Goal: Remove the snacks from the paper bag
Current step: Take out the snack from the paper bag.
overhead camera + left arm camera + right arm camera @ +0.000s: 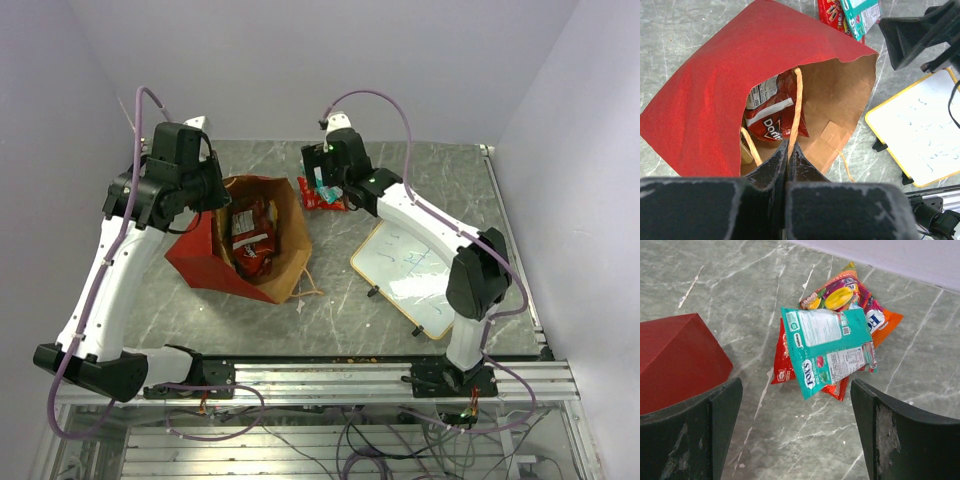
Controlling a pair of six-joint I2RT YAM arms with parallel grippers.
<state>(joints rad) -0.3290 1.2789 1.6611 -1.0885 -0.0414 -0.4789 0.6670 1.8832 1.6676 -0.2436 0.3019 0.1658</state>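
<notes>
At inspection, the left hand [788, 146] was fully closed, its two fingers pressed together with the orange string handle [798, 100] running down into the seam between them. I judged it to be pinching that handle and nothing else.

The paper bag [715, 90] lay on its side on the bench [440, 170], mouth open toward the arms. A red Doritos bag [772, 120] was inside, and at least one more packet was tucked behind it. The task was therefore only partly done.

Risks at this station:
- The string is thin. A lift or pull could slip it from the fingers or tear it at the paper, letting the mouth collapse over the contents.
- Hauling on the handle could drag or roll the whole bag and tip packets out uncontrolled.

To the right of the bag, three snacks lay stacked on the bench: a teal packet [827, 347] on top, a red packet [782, 360] beneath it and an orange packet [880, 322] behind. The right hand [795, 387] hung over this pile with its fingers spread wide and nothing held.

Risks at this station:
- The foil is slick and the stack loose. Any brush from that hand could scatter it.
- If the right arm swung across to the bag mouth, it could meet the left arm, which stood close to the opening.
- A packet gripped at its crinkled edge could slide free mid-carry.

The whiteboard [410, 270] lay near the right arm. A low sweep could knock it.
</notes>
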